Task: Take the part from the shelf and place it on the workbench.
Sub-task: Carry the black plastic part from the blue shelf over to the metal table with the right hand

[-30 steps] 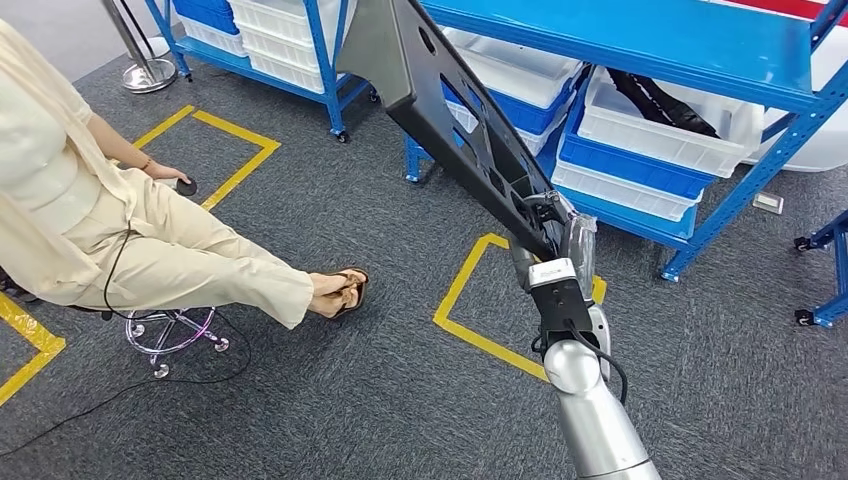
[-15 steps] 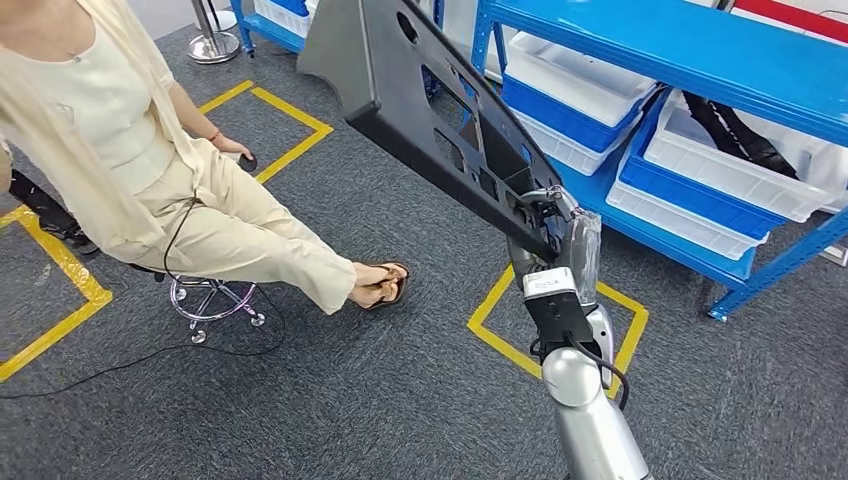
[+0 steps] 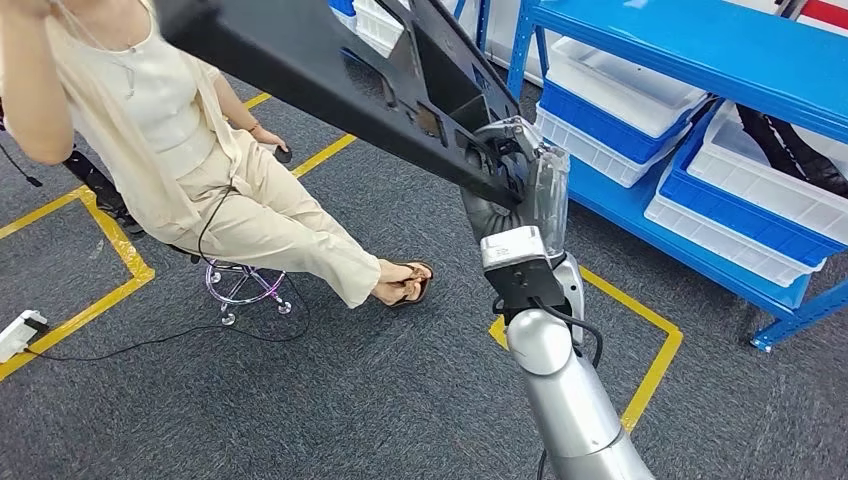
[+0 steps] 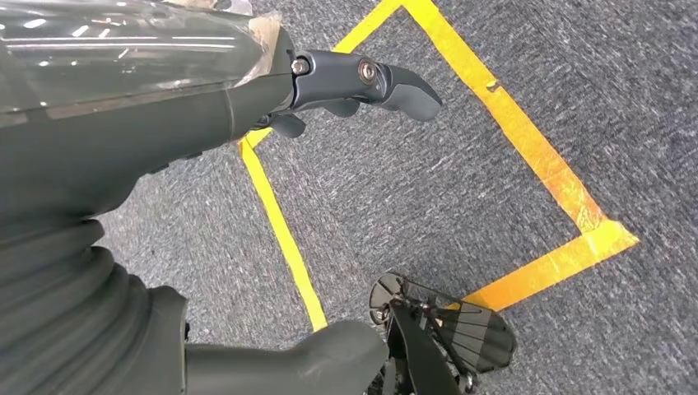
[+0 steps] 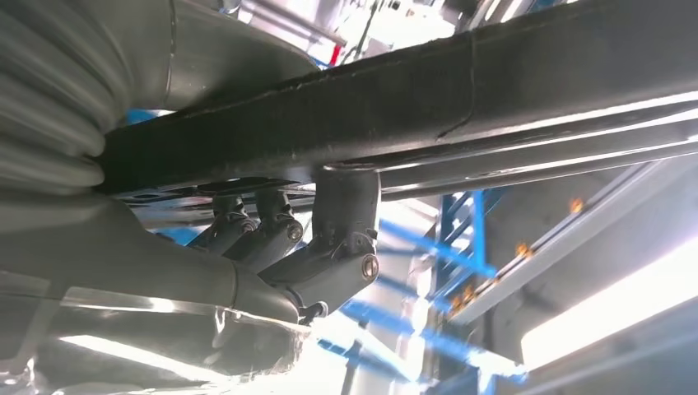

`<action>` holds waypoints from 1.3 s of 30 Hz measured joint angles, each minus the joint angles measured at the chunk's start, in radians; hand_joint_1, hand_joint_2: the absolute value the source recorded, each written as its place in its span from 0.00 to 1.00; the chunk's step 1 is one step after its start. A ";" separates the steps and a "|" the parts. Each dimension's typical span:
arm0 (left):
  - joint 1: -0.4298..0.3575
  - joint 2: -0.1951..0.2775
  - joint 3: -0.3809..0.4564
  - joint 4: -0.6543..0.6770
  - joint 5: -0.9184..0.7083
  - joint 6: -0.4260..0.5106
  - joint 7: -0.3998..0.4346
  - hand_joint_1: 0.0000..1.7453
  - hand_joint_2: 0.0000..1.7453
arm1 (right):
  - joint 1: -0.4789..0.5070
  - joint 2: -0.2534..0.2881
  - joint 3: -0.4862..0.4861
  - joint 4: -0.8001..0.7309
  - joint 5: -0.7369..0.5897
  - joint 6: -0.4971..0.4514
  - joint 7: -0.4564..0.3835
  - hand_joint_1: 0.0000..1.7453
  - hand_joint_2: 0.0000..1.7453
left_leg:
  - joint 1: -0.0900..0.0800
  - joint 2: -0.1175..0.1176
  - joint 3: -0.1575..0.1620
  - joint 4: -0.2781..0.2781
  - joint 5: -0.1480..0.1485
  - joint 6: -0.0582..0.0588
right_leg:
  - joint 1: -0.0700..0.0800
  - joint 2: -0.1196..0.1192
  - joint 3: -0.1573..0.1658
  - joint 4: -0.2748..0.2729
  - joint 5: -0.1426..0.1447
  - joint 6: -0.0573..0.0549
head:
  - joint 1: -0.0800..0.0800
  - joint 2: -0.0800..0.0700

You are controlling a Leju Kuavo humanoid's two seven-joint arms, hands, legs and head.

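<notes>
The part (image 3: 330,70) is a long black plastic panel with cut-outs, slanting across the top of the head view from the upper left down to my right hand (image 3: 510,160). My right hand grips its lower end and holds it in the air above the carpet. In the right wrist view the dark fingers (image 5: 329,247) curl up against the underside of the part (image 5: 494,90). My left hand (image 4: 247,107) hangs over the grey carpet with its fingers (image 4: 387,82) apart from the thumb (image 4: 313,362) and nothing between them.
A person (image 3: 180,150) sits on a wheeled stool (image 3: 240,285) at the left, legs stretched toward my arm. A blue shelf (image 3: 700,60) with white bins (image 3: 620,100) stands at the right. Yellow tape (image 3: 650,360) marks squares on the carpet. A power strip (image 3: 20,335) lies at the far left.
The whole picture has shifted as the camera moved: shelf and person slid rightward. The part, still in my right hand, now sits higher and reaches across the top left.
</notes>
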 joint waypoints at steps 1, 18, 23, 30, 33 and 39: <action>-0.010 -0.002 -0.001 0.000 -0.005 0.004 0.009 0.00 1.00 | -0.014 0.007 0.011 0.000 0.011 -0.001 0.015 0.99 1.00 | 0.002 0.009 0.028 -0.055 0.032 0.000 | 0.000 -0.008 0.002 0.000 -0.001 0.000 | 0.000 0.000; -0.156 -0.036 -0.007 -0.001 0.008 0.067 0.083 0.00 1.00 | -0.134 0.058 0.122 0.022 -0.022 0.029 0.052 0.99 1.00 | -0.012 -0.077 0.131 -0.270 0.117 0.052 | 0.001 0.060 -0.080 0.118 -0.029 0.060 | 0.008 0.000; -0.196 -0.036 -0.006 -0.001 0.011 0.077 0.099 0.00 1.00 | -0.173 0.090 0.156 0.037 -0.040 0.043 0.054 0.99 1.00 | -0.008 -0.104 0.117 -0.267 0.121 0.026 | -0.003 0.072 -0.034 0.015 0.014 0.033 | 0.006 0.000; -0.220 -0.050 -0.008 -0.001 -0.018 0.086 0.123 0.00 1.00 | -0.224 0.145 0.199 0.046 0.005 0.039 0.131 0.99 1.00 | 0.000 -0.003 -0.024 0.012 0.002 0.001 | 0.001 0.014 -0.030 0.009 0.016 -0.003 | -0.005 0.000; -0.226 -0.055 -0.008 -0.001 -0.022 0.088 0.132 0.00 1.00 | -0.244 0.163 0.206 0.056 0.007 0.040 0.153 0.99 1.00 | 0.000 0.030 0.059 -0.147 0.081 0.004 | 0.004 -0.011 -0.027 0.010 0.011 0.002 | -0.006 0.000; -0.239 -0.061 -0.014 -0.001 -0.041 0.095 0.143 0.00 1.00 | -0.275 0.175 0.209 0.083 0.004 0.041 0.168 0.99 1.00 | -0.012 0.023 0.116 -0.261 0.113 0.033 | 0.019 -0.037 -0.029 0.020 -0.008 0.026 | 0.002 0.000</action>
